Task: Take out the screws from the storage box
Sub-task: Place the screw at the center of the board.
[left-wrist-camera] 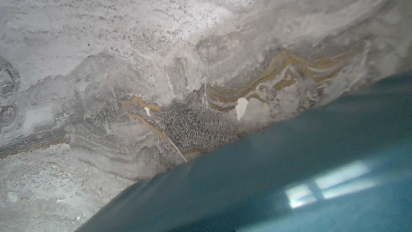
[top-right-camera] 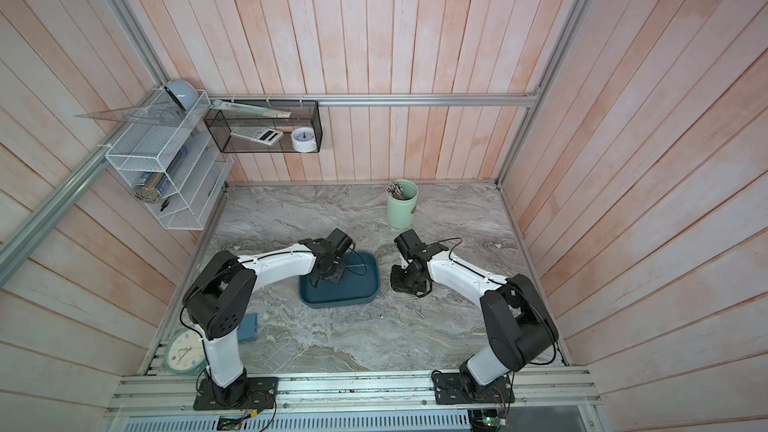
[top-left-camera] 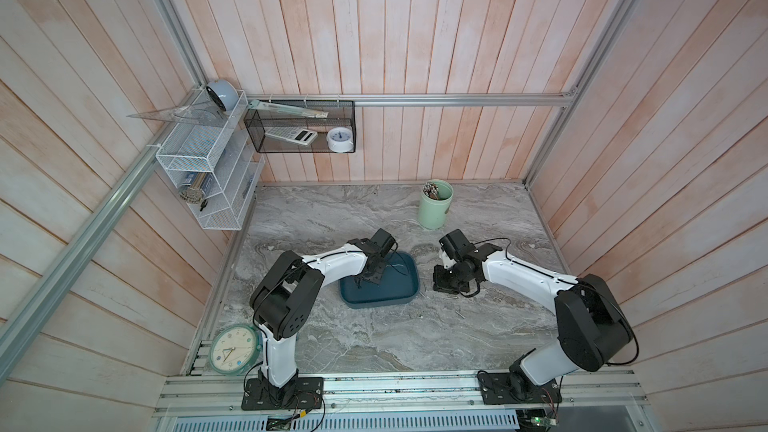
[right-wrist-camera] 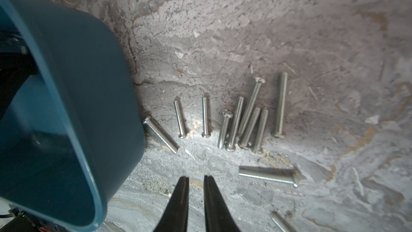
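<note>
Raise left claw (top-left-camera: 362, 281), shut inside storage box (top-left-camera: 376, 303), load not discernible, clear of wall; release beside screws (right-wrist-camera: 245, 121) on bench (top-left-camera: 374, 347). Hold right claw (right-wrist-camera: 196, 178), narrowly parted, empty, aside.

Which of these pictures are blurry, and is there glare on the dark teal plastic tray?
Left wrist view: the dark teal plastic tray is out of focus, with a bright window-shaped reflection; the grey marble tabletop is sharper. Right wrist view: the small silver metal screws are fairly sharp, the tray's near rim soft.
</note>
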`<state>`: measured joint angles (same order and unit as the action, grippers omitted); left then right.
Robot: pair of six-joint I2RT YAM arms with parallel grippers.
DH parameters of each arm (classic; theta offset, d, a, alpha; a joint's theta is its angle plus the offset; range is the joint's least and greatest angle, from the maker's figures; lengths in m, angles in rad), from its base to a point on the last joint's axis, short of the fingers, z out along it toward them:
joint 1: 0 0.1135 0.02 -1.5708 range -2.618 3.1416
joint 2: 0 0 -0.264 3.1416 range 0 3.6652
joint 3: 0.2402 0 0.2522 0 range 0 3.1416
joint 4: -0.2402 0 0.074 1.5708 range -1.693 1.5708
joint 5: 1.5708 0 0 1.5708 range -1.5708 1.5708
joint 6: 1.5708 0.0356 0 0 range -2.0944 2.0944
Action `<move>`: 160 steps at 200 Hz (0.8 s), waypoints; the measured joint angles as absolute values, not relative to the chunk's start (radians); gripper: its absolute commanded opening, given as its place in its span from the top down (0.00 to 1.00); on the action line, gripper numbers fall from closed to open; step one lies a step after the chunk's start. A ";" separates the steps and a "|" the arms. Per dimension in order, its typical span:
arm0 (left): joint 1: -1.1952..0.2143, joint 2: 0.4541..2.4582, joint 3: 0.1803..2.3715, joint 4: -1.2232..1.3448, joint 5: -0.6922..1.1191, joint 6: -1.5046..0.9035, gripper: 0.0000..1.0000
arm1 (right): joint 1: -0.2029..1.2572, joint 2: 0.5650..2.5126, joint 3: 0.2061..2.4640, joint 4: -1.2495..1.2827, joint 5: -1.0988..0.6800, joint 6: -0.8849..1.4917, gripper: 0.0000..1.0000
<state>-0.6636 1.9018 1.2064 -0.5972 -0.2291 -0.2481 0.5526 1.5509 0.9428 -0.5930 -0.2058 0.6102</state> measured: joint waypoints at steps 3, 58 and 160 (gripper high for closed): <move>-0.664 1.902 1.206 -0.597 -0.229 -0.248 0.89 | 0.553 1.551 0.943 -0.593 -0.207 0.610 0.80; -0.664 1.878 1.213 -0.638 -0.240 -0.267 0.91 | 0.553 1.551 0.943 -0.594 -0.207 0.610 0.80; -0.775 1.705 1.374 -0.757 -0.235 -0.385 0.91 | 0.537 1.490 0.932 -0.602 -0.144 0.630 0.80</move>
